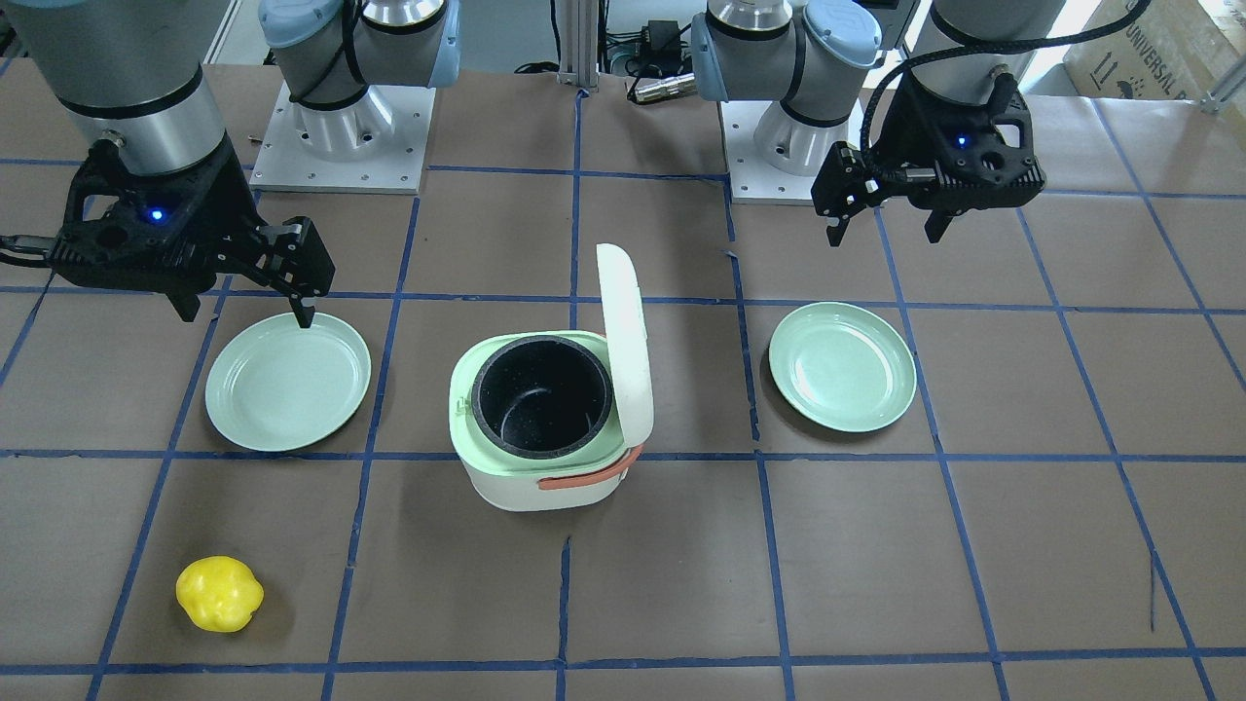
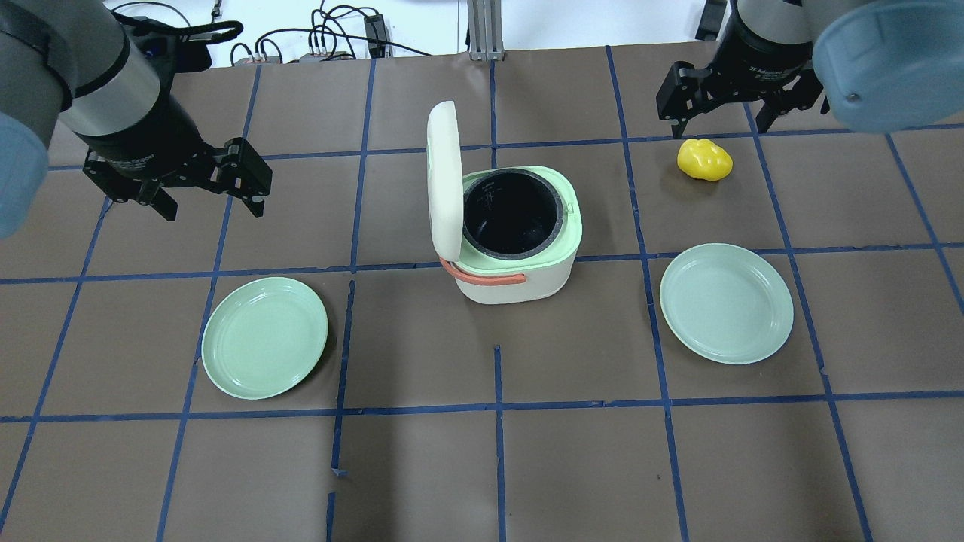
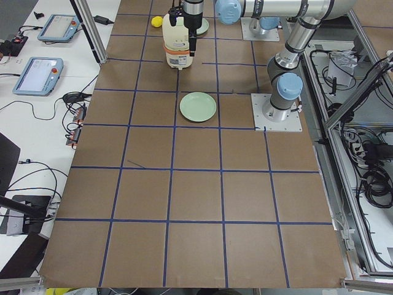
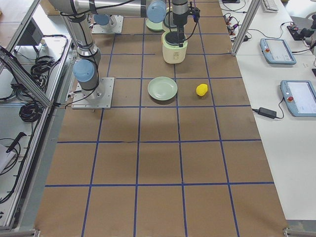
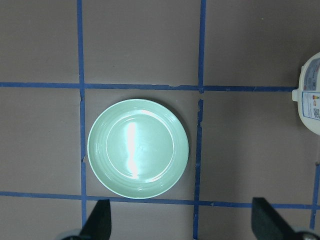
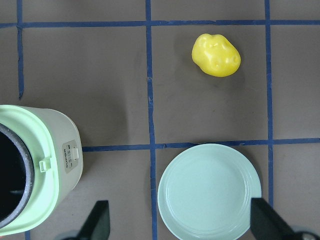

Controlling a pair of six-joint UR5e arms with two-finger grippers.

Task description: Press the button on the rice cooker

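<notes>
The rice cooker (image 2: 520,248) sat in the middle of the brown table (image 2: 422,467), on the blue tape grid, between the two arms. Its white lid (image 2: 443,181) stood upright on the hinge at the robot's left side, leaving the black pot (image 2: 512,214) bare inside the pale green rim. The orange handle (image 2: 482,275) lay across the wall nearest the robot. In the right wrist view, a small grey tab (image 6: 71,157) showed on the wall facing the robot's right; it might have been the button, but it was too small to be sure.

The left gripper (image 2: 212,207) hung in the air to the left of the cooker, well apart from it, with its fingers spread wide and nothing between them. Its wrist camera looked straight down on the left plate (image 2: 263,337), which lay flat on the table. The right gripper (image 2: 714,119) hung over the far right part of the table, fingers likewise wide apart and holding nothing. A lumpy yellow toy (image 2: 704,159) lay on the table near it. The right plate (image 2: 727,303) lay closer to the robot than the toy, beside the cooker but not touching it
</notes>
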